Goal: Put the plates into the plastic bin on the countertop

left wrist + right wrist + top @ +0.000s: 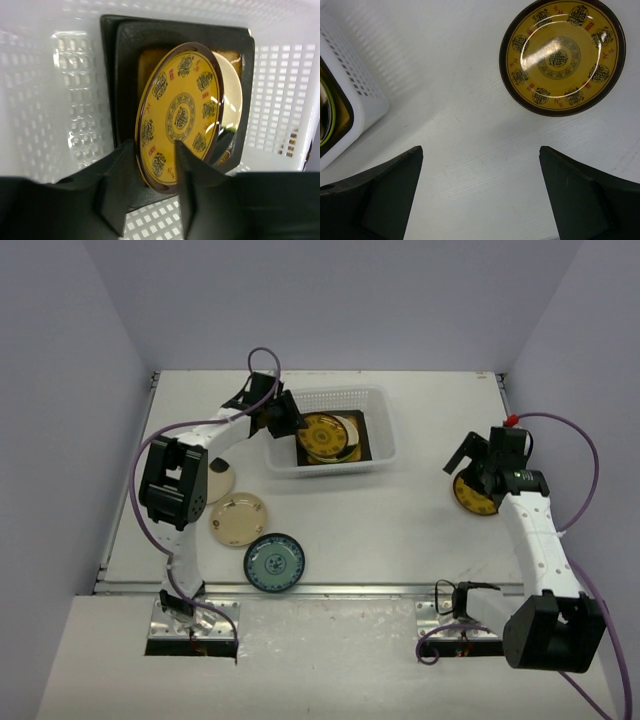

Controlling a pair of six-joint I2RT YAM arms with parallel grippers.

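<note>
**Plate Tilts Inside Bin**

The left gripper (153, 142) stands with its fingers parted astride the rim of a brown-yellow plate (180, 115). That plate tilts over a dark square plate (150, 35) inside the plastic bin (60, 90). The right gripper (480, 150) hangs spread wide above a matching plate (562, 57), which lies flat on the countertop (445, 100).

Nothing legible showed. The yellow plate (180, 115) between the left fingers (117, 185) and the second yellow plate (562, 57) beyond the right fingers (380, 192) bore character-like roundels and small red marks, unreadable.
</note>
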